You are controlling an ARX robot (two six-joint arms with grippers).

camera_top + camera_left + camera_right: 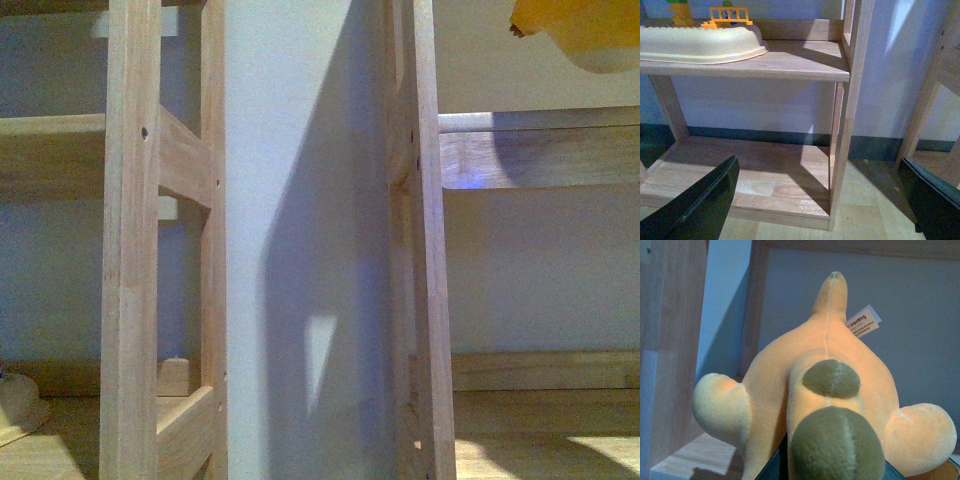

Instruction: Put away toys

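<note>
Left gripper point(822, 200) jaws wide apart, empty — right jaws' grip on plush toy point(825, 385) unclear.

Tray point(705, 45) on shelf point(790, 62), bricks point(730, 15) behind

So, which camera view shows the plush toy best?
The right wrist view: the plush toy fills the picture, with rounded limbs, olive patches and a pale tag. The front view shows only a yellow edge of it in the upper corner. The left wrist view does not show it, but wooden shelves and a tray with toys.
</note>
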